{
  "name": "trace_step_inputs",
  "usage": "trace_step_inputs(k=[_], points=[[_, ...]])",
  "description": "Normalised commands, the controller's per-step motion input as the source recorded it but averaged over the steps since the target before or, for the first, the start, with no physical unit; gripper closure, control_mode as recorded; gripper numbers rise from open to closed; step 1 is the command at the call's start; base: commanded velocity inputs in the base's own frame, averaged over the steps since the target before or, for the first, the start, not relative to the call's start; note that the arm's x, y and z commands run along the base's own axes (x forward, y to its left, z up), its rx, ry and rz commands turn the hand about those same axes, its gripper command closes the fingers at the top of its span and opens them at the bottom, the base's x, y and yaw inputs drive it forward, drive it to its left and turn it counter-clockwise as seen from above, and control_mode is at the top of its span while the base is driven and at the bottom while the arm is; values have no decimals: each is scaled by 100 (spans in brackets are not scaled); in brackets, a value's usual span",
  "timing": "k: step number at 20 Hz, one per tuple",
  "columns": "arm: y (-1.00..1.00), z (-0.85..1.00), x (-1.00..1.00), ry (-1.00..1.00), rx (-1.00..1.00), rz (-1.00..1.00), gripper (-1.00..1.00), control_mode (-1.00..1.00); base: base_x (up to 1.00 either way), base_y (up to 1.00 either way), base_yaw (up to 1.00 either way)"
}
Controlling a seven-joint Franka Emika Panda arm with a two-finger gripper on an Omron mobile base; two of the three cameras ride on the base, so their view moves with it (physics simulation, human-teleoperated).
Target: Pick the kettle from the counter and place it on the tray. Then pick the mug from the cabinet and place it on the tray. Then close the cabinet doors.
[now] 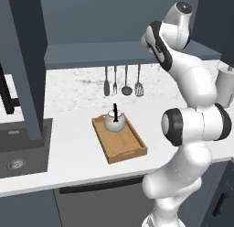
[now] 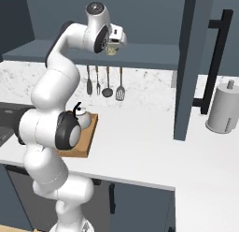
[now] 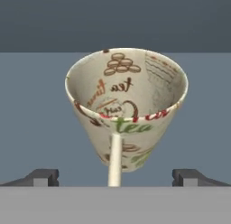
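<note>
While the kettle already sits on the wooden tray down on the worktop, your concern is the mug up on the cabinet shelf. In the hand view it stands dead ahead of the hand, centred between the two fingertips, mouth towards you and its handle running down toward the hand. Your hand is spread fully wide, holding and touching nothing. I judge a straight advance would bring the fingers either side of the mug.
</note>
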Motion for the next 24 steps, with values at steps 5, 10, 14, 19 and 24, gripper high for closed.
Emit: trace_step_inputs(k=[5, 10, 14, 19, 24], points=[[0, -6, 20, -9, 0, -1, -100, -100, 0, 0, 0], [0, -12, 0, -16, 0, -5, -100, -100, 0, 0, 0], [-1, -20, -2, -12, 0, -13, -100, -100, 0, 0, 0], [0, -18, 0, -8, 0, -15, -100, -100, 0, 0, 0], [0, -1, 9, -1, 0, -6, -100, -100, 0, 0, 0]])
